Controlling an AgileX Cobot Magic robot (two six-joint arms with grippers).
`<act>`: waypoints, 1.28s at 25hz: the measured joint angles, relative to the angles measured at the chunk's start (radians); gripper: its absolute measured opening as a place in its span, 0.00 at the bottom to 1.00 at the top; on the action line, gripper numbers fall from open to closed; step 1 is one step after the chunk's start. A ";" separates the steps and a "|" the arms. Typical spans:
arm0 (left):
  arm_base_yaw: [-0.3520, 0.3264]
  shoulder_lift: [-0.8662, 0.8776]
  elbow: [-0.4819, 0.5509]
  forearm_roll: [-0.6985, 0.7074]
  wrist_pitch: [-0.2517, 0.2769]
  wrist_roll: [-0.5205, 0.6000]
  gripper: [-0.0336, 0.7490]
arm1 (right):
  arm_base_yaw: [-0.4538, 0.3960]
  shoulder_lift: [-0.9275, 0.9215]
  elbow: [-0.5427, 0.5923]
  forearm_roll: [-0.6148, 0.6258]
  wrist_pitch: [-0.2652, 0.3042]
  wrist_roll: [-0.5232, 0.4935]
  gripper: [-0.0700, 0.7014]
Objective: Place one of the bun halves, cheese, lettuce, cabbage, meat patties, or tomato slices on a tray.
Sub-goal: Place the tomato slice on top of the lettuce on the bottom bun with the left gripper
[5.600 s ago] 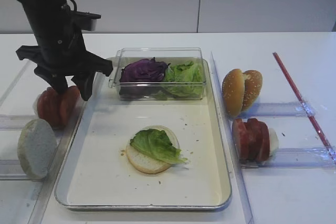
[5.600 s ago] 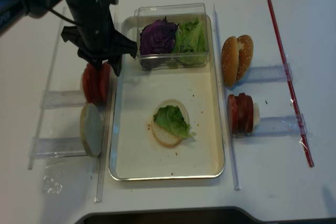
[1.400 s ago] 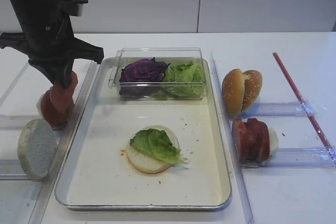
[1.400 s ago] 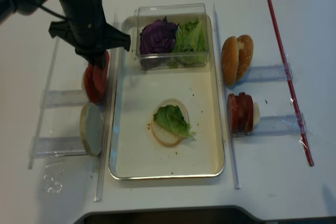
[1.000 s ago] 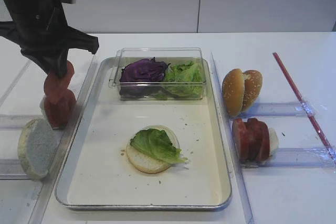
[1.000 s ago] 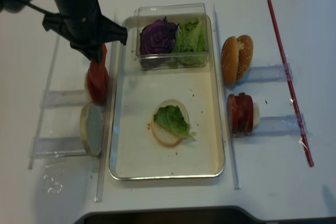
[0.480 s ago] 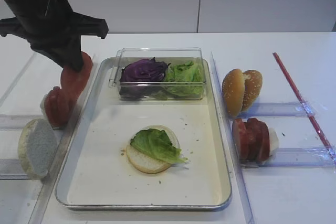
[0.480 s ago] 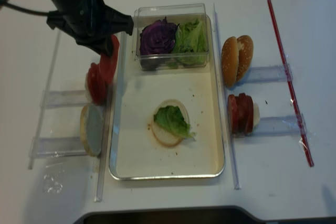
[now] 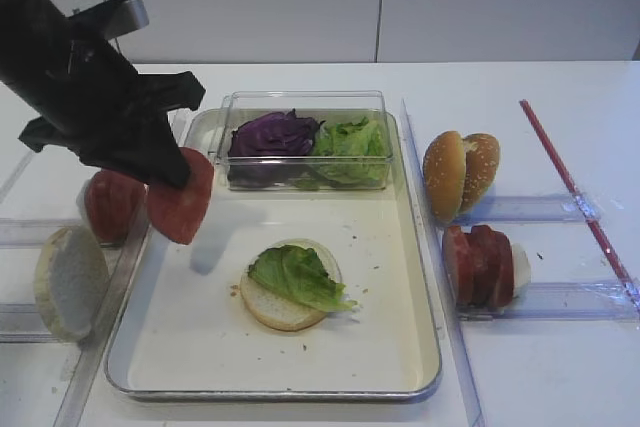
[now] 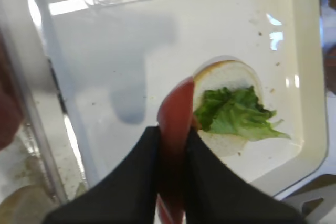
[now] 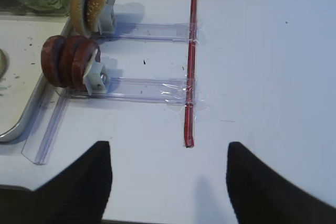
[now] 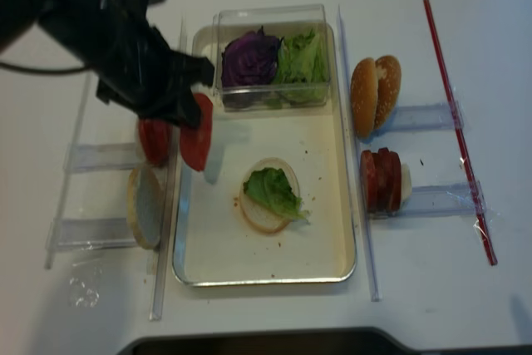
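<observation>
My left gripper (image 9: 172,172) (image 10: 172,132) is shut on a tomato slice (image 9: 182,202) (image 10: 176,108) (image 12: 197,143), held on edge above the left side of the tray (image 9: 200,332) (image 12: 216,255). On the tray floor lies a bun half (image 9: 272,309) topped with a lettuce leaf (image 9: 296,275) (image 10: 231,111). More tomato slices (image 9: 108,202) stand on the left rail. Purple cabbage (image 9: 272,135) fills a clear box. Meat patties (image 11: 68,60) stand right of the tray. Cheese is out of view. My right gripper (image 11: 168,177) hangs open over bare table.
The clear box (image 9: 300,102) with cabbage and green leaves (image 9: 350,139) sits at the tray's far end. Another bun half (image 9: 68,282) leans on the near left rail, two more bun halves (image 9: 460,172) on the right rail. A red strip (image 11: 190,66) lies to the right.
My left gripper lifted one tomato slice off the left rail and carried it right and down, over the tray's left side. The right gripper stayed still.
</observation>
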 joint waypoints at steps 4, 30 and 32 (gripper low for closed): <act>0.048 -0.023 0.091 -0.234 -0.018 0.183 0.18 | 0.000 0.000 0.000 0.000 0.000 0.000 0.75; 0.047 0.031 0.266 -0.835 0.095 0.463 0.18 | 0.000 0.000 0.000 0.000 0.000 0.002 0.75; 0.033 0.035 0.285 -0.840 0.087 0.463 0.18 | 0.000 0.000 0.000 0.000 0.000 0.002 0.75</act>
